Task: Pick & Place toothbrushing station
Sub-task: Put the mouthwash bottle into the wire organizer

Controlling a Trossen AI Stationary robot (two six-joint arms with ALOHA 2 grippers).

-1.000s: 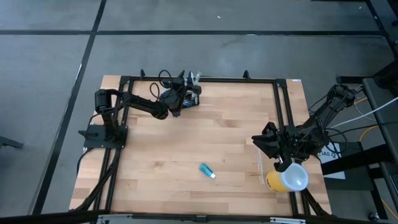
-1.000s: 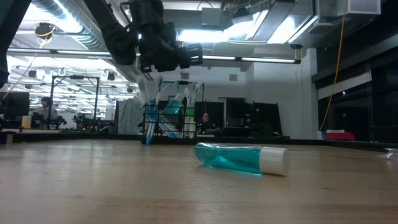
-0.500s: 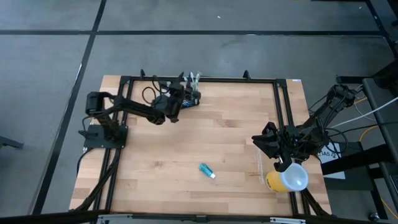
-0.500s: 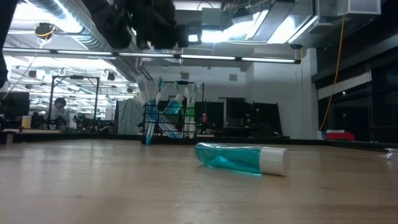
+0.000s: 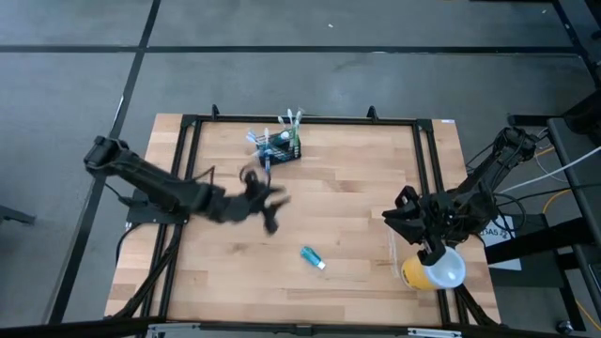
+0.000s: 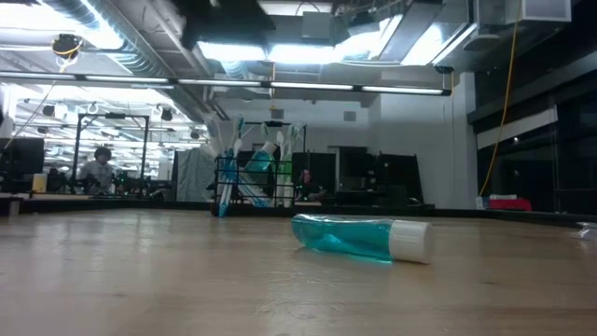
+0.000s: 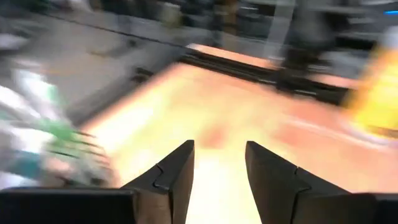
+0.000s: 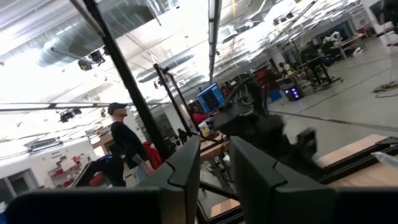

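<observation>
The toothbrushing station (image 5: 280,145), a small black wire-mesh holder with several brushes standing in it, rests on the table at its far edge. It also shows in the low view (image 6: 256,182) and as a blur in the left wrist view (image 7: 37,143). My left gripper (image 5: 274,211) hangs above the middle of the table, nearer than the station. It is open with nothing between its fingers (image 7: 219,162). My right gripper (image 5: 399,218) waits near the table's right edge, tipped upward, with a narrow empty gap between its fingers (image 8: 214,165).
A teal toothpaste tube (image 5: 313,257) with a white cap lies on the table toward the near middle (image 6: 359,235). A yellow cup with a white lid (image 5: 432,269) stands at the near right corner, below the right arm. A black frame (image 5: 418,150) rims the table.
My left gripper has drawn away from the toothbrushing station, swinging fast toward the table's middle and near edge and shifting toward the top of the low view. It has turned from pointing toward the far edge to pointing right. The station stays at the far edge.
</observation>
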